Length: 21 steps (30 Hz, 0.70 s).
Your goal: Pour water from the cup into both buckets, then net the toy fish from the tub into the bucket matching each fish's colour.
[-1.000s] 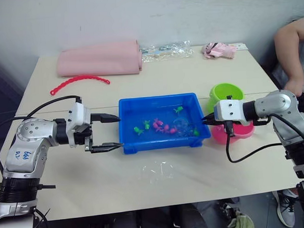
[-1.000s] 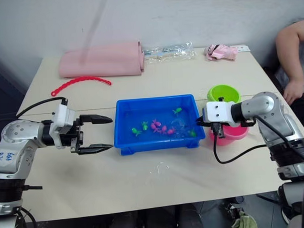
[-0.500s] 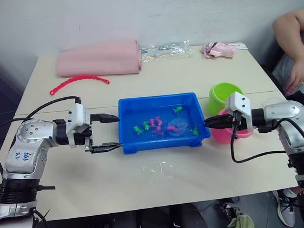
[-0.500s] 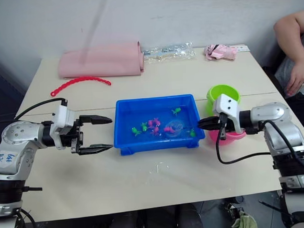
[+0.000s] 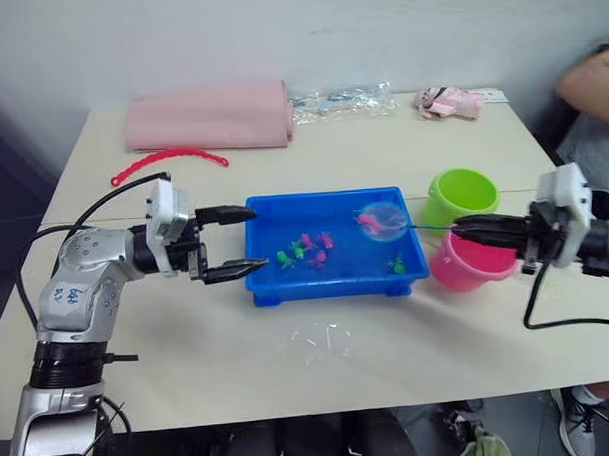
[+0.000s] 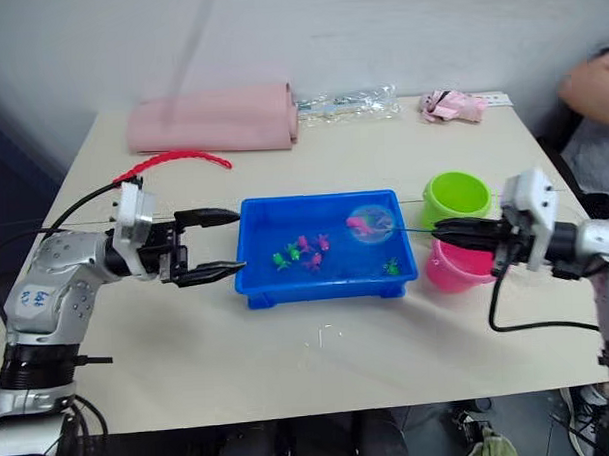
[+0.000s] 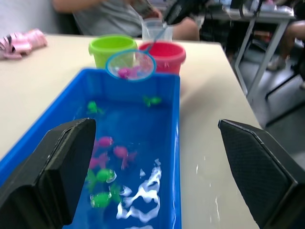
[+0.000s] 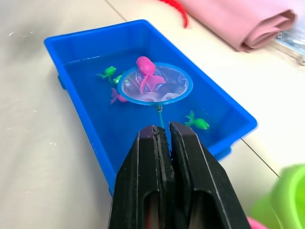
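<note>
My right gripper [image 8: 162, 138] pinched the net [image 8: 155, 89] by its thin handle. It looked light and whippy. My left gripper [image 5: 240, 243] gaped

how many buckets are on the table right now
2. The lime green bucket stands past the blue tub's right end, on the far side. The pink bucket stands just in front of it, nearer the robot, beside the right gripper.
</note>
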Available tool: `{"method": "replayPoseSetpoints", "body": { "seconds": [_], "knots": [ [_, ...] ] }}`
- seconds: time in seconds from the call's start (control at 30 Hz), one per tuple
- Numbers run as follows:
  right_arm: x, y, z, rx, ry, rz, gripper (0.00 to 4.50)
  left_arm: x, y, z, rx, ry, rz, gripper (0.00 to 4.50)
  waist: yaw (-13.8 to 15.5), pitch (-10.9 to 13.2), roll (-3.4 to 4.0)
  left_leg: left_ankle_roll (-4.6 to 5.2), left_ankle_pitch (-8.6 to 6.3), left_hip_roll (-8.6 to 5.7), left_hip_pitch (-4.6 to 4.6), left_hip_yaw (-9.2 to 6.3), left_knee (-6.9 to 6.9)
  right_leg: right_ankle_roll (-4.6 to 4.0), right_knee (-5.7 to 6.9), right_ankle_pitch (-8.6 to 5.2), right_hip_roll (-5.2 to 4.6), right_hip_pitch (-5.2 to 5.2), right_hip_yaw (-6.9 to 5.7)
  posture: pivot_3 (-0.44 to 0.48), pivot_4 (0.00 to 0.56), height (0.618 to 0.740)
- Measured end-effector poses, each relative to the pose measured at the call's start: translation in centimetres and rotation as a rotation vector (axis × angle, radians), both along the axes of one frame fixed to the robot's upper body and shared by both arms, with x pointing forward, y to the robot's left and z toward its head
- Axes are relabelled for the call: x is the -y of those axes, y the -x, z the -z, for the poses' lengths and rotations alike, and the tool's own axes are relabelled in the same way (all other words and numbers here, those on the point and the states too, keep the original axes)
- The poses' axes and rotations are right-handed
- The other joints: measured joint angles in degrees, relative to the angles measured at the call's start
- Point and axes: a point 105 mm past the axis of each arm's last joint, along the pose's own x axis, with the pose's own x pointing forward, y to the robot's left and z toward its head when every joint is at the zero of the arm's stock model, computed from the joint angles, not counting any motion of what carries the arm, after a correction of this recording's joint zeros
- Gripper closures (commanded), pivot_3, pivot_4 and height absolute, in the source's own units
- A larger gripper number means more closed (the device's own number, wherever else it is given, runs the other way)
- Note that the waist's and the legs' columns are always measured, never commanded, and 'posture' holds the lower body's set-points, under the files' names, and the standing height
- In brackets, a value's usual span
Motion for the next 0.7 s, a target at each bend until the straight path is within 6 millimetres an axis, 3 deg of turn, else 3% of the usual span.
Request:
{"method": "replayPoseSetpoints", "body": {
  "seconds": [0.13, 0.37, 0.5, 0.7],
  "knots": [
    [2.3, 1.8, -0.3, 0.034, -0.001, 0.110, 4.50, 0.9, -0.2, -0.7, -0.010, 0.048, 0.026, 0.02, 0.2, 0.0, 0.00, 0.02, 0.01, -0.03, 0.05, 0.00, 0.02, 0.06, -0.10, 0.03, 0.00, 0.08, 0.02, 0.000, 0.150, 0.740],
    [6.6, 4.8, 0.8, 0.054, 0.043, 0.304, 4.50, 2.4, -0.2, -0.2, -0.039, 0.067, 0.088, 0.02, 0.7, 0.0, 0.00, 0.03, 0.01, -0.05, 0.11, 0.05, 0.02, 0.07, -0.22, 0.04, 0.04, 0.09, 0.09, 0.000, 0.150, 0.740],
    [7.8, 5.5, 1.2, 0.121, 0.102, 0.369, 4.50, 3.3, -0.2, -0.2, -0.042, 0.073, 0.119, 0.02, 0.5, 0.0, 0.00, 0.04, 0.02, -0.05, 0.35, 0.13, -0.01, 0.07, -0.18, 0.04, 0.06, 0.21, 0.21, 0.000, 0.150, 0.740],
    [9.9, 5.5, 1.6, 0.325, 0.359, 0.444, 4.50, 3.9, -0.2, 0.6, -0.074, 0.070, 0.148, 0.02, 0.1, 0.0, 0.00, 0.04, 0.02, -0.05, 0.53, 0.29, -0.09, 0.08, -0.17, 0.04, 0.04, 0.27, 0.37, 0.000, 0.150, 0.740]
  ]
}}
